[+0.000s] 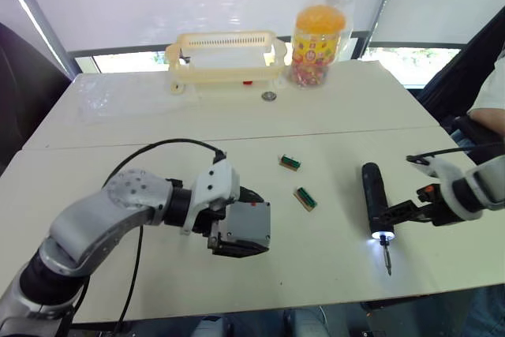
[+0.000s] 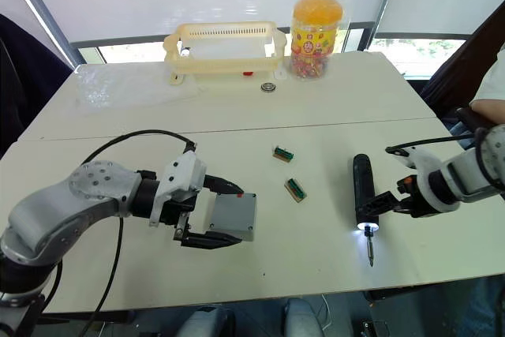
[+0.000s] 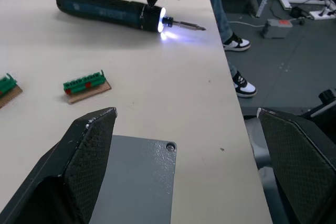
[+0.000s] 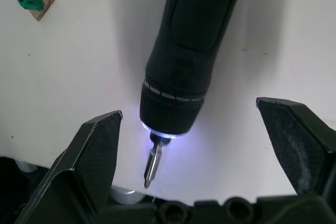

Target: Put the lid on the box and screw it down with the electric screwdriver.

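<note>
Between the spread fingers of the left end effector (image 1: 237, 236), the grey box (image 1: 246, 223) sits on the tabletop (image 1: 331, 116) with the lid (image 3: 134, 179) lying flat on top of it, a screw head showing in one lid corner. Both black fingers stand wide apart on either side of the box; in the left wrist view one finger (image 3: 86, 156) overlaps the lid's edge, but contact cannot be confirmed, and the other finger stands clear.

Directly ahead of the right end effector (image 4: 210, 150), the electric screwdriver (image 2: 364, 192) lies flat on the tabletop, its metal bit (image 4: 152, 169) pointing toward the wrist and a white-blue light glowing at its collar. The right fingers are fully parted and straddle the bit end of the tool without touching it.

Between the two end effectors, beyond the box, lie two small green terminal blocks (image 1: 305, 198) on brown bases. Farther off, well apart from both end effectors, stand a cream slotted basket (image 1: 225, 57) and an orange-lidded jar of sweets (image 1: 316, 41), with a small coin-like disc (image 1: 269, 95) between them.
</note>
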`<state>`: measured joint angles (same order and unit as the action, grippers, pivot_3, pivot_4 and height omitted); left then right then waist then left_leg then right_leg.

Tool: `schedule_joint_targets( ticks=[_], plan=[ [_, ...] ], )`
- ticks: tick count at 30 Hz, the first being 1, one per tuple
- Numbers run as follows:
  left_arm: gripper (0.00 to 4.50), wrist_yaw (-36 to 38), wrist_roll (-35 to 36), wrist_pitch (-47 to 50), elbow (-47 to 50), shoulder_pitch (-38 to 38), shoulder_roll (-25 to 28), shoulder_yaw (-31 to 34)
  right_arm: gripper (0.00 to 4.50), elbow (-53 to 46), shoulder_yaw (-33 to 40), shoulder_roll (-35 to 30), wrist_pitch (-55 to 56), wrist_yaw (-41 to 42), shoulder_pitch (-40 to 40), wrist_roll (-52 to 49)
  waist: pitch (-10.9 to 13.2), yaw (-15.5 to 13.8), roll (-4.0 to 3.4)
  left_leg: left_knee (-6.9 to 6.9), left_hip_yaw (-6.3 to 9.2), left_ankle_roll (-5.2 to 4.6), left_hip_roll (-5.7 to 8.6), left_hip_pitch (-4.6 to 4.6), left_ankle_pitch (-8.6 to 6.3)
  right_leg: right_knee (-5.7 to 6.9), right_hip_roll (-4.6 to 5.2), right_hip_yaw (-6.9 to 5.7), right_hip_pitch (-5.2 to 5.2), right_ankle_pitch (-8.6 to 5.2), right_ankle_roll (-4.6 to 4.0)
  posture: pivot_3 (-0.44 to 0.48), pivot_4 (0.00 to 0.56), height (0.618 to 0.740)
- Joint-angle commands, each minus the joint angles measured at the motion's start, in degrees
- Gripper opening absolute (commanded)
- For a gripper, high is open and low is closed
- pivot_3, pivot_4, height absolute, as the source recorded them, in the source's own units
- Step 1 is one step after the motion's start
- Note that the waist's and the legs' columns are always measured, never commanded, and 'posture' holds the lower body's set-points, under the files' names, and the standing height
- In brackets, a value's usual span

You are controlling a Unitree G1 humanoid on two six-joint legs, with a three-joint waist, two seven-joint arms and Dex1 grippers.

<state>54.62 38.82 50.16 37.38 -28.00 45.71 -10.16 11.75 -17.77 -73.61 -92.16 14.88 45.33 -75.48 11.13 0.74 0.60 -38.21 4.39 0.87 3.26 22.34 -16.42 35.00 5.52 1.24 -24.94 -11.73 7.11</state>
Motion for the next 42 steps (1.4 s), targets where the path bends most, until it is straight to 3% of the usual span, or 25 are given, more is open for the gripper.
schedule_joint_targets(
  ticks=[1, 7, 10, 13, 14, 19, 23, 26, 28, 31, 34, 37, 42],
  plan=[
    [4.43, -1.18, -1.53, -0.78, 1.71, 2.44, 1.50, 0.42, 4.50, 1.07, -0.03, 2.14, -0.34, -5.02, 1.29, -3.77, 0.00, -0.06, 0.00, 0.00, 0.00, 0.00, 0.00, 0.00, 0.00, 0.00, -0.01, 0.00, 0.00, 0.00, 0.00, 0.000, 0.150, 0.740],
    [4.43, -2.03, -0.77, -0.31, 3.00, 3.42, 2.27, 1.64, 4.50, 1.11, -0.85, 4.39, -0.34, -10.14, -0.13, -3.34, 0.00, -0.37, 0.00, -0.06, 0.04, -0.01, 0.02, 0.03, 0.00, -0.02, 0.00, 0.01, 0.04, 0.00, 0.00, 0.000, 0.150, 0.740],
    [4.50, -2.30, -0.58, -0.17, 3.40, 3.64, 2.57, 1.84, 3.65, -0.30, -0.34, 5.37, -0.34, -11.73, -1.69, -1.99, -0.01, -0.16, 0.02, -0.05, 0.04, -0.01, 0.02, 0.02, 0.00, -0.01, -0.01, 0.01, 0.04, 0.00, 0.00, 0.000, 0.150, 0.740],
    [4.50, -2.34, -0.63, -0.27, 3.29, 3.45, 2.81, 1.96, 2.07, -2.11, 1.21, 5.71, -0.34, -13.82, -5.23, -2.94, -0.06, -0.17, 0.09, -0.05, 0.07, -0.01, 0.00, 0.01, 0.00, 0.00, -0.03, -0.01, 0.05, 0.00, 0.00, 0.000, 0.150, 0.740],
    [4.50, -2.35, -0.59, -0.26, 3.12, 3.19, 2.81, 1.93, 1.79, -2.34, 2.28, 5.97, -0.34, -14.60, -6.42, -3.04, -0.11, -0.22, 0.17, -0.05, 0.08, -0.01, 0.00, 0.01, 0.00, 0.00, -0.04, -0.02, 0.06, 0.00, 0.00, 0.000, 0.150, 0.740],
    [4.50, -1.60, -0.54, -1.27, 0.29, 2.98, 3.26, 3.49, 1.76, 2.07, 16.45, 11.83, 0.95, -17.84, -5.73, 0.68, -0.37, 0.00, 0.67, -0.05, 0.15, -0.01, 0.00, -0.20, 0.00, -0.07, -0.07, -0.08, 0.34, 0.00, 0.00, 0.000, 0.150, 0.740],
    [4.50, 0.09, 1.74, -1.64, -7.37, 1.63, 2.72, 7.78, 1.76, -0.29, 27.59, 14.32, 7.48, -16.95, -1.95, 2.65, -0.14, 0.28, 0.14, -0.06, -0.01, -0.03, 0.00, -0.29, 0.01, -0.13, -0.12, 0.15, 0.31, 0.00, -0.06, 0.000, 0.150, 0.740],
    [4.50, 1.70, 0.96, -2.94, -12.66, 0.13, 2.21, 8.05, 1.76, -11.97, 33.95, 16.11, 18.66, -12.25, -4.61, 6.94, -0.14, 0.03, 0.03, -0.02, -0.11, -0.03, 0.00, -0.17, 0.01, 0.12, -0.19, 0.14, 0.06, 0.02, 0.00, 0.000, 0.150, 0.740],
    [4.50, 3.10, -0.05, -4.50, -15.92, -0.62, 2.09, 7.89, 1.76, -21.95, 37.90, 20.61, 26.83, -10.32, -7.88, 8.49, -0.14, -0.05, 0.04, 0.03, 0.00, -0.03, -0.06, -0.03, 0.01, 0.17, -0.29, 0.11, -0.09, 0.02, 0.00, 0.000, 0.150, 0.740],
    [4.50, 3.15, -1.30, -5.72, -18.68, -1.58, 0.67, 7.03, 1.76, -35.67, 38.13, 27.95, 40.65, -5.94, -14.72, 15.69, -0.17, -0.03, 0.08, 0.08, 0.08, -0.03, -0.12, 0.06, 0.01, 0.17, -0.37, 0.09, -0.22, 0.02, 0.00, 0.000, 0.150, 0.740],
    [4.50, 3.48, -1.98, -5.59, -19.11, -2.93, -0.26, 5.96, 1.76, -43.89, 30.03, 35.52, 50.52, -3.58, -19.86, 24.21, -0.17, 0.04, 0.08, 0.01, 0.13, -0.02, -0.11, 0.08, 0.01, 0.17, -0.31, 0.16, -0.23, 0.02, 0.00, 0.000, 0.150, 0.740],
    [3.83, 3.93, -1.93, -4.77, -17.95, -3.49, -0.19, 5.72, 1.76, -46.31, 22.28, 42.11, 59.51, -5.14, -24.41, 36.03, -0.17, 0.07, 0.08, -0.02, 0.15, 0.03, -0.07, 0.04, 0.03, 0.19, -0.25, 0.21, -0.20, 0.04, 0.00, 0.000, 0.150, 0.740],
    [1.49, 5.42, -1.98, -3.42, -15.01, -3.31, 1.10, 3.95, 1.76, -51.03, 14.89, 53.14, 63.48, -7.49, -29.57, 40.34, -0.16, 0.04, 0.06, 0.02, 0.20, 0.13, -0.07, 0.07, 0.09, 0.27, -0.18, 0.23, -0.32, 0.03, -0.01, 0.000, 0.150, 0.740]
  ],
)
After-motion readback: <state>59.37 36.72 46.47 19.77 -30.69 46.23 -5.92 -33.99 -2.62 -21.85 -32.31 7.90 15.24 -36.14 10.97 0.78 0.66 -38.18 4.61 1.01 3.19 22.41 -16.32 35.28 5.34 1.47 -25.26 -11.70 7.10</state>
